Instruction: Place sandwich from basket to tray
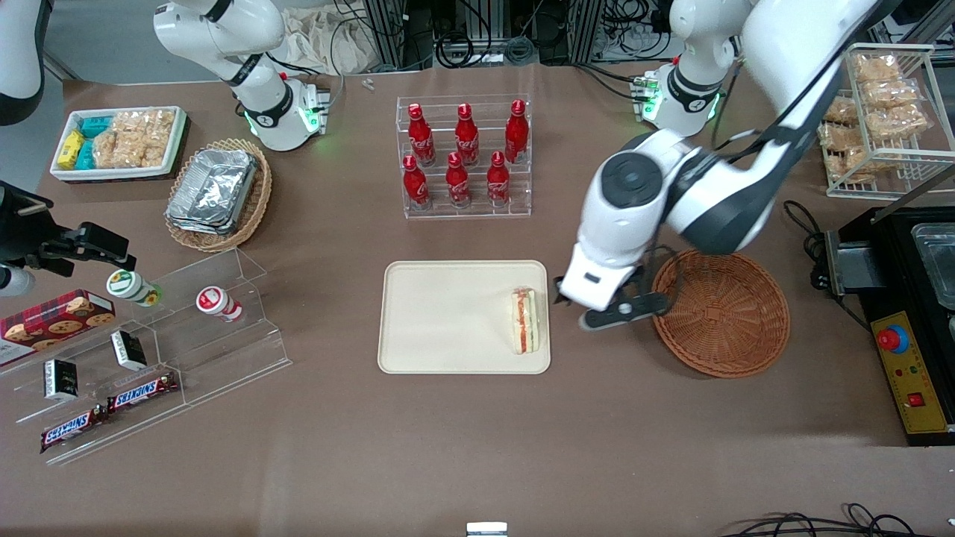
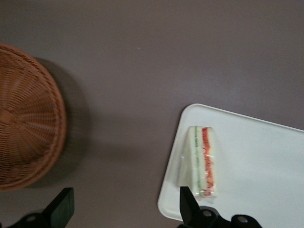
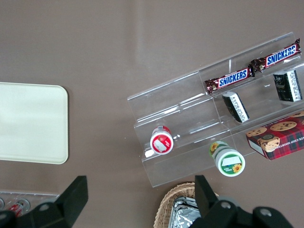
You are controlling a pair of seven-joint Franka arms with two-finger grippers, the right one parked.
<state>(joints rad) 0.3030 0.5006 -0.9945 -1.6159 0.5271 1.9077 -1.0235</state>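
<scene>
The sandwich [image 1: 526, 321] [image 2: 202, 164], a white wedge with red and green filling, lies on the cream tray [image 1: 448, 321] [image 2: 266, 166], close to the tray's edge toward the working arm. The round reddish-brown basket [image 1: 724, 313] [image 2: 23, 118] stands beside the tray, and nothing shows inside it. My gripper [image 1: 597, 307] [image 2: 124, 199] hangs open above the bare table between tray and basket, holding nothing. One fingertip [image 2: 183, 192] sits near the sandwich's end over the tray's edge.
A clear rack of red bottles [image 1: 464, 160] stands farther from the front camera than the tray. Toward the parked arm's end are a stepped acrylic shelf with snacks [image 1: 149, 335], a tan basket of foil trays [image 1: 220, 194] and a white snack bin [image 1: 119, 142]. A black appliance [image 1: 910, 321] flanks the basket.
</scene>
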